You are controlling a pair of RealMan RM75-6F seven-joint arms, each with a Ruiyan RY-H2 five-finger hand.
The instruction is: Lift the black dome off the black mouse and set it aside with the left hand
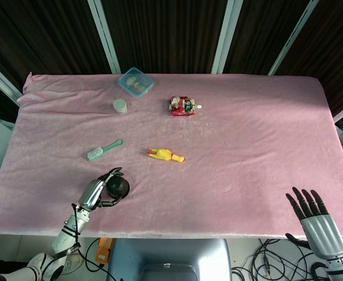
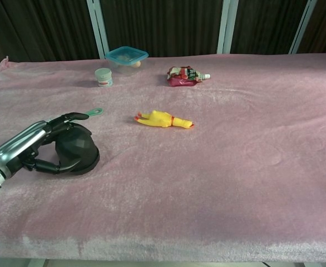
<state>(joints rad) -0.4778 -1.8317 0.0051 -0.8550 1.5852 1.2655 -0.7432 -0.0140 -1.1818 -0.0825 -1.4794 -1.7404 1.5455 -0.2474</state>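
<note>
The black dome (image 2: 77, 149) sits flat on the pink cloth near the front left; in the head view the dome (image 1: 118, 186) shows as a small dark round shape. My left hand (image 2: 32, 146) wraps it from the left, fingers over the top and thumb low along the near side. In the head view the left hand (image 1: 98, 192) lies against the dome's left edge. The black mouse is hidden. My right hand (image 1: 313, 214) hangs off the table's front right edge, fingers spread, holding nothing.
A green brush (image 1: 105, 150) lies just behind the dome. A yellow rubber chicken (image 2: 163, 119) lies mid-table. At the back stand a small white jar (image 2: 103, 77), a blue-lidded container (image 2: 126, 57) and a red pouch (image 2: 186, 75). The pink table's front edge (image 1: 177, 233) runs close by.
</note>
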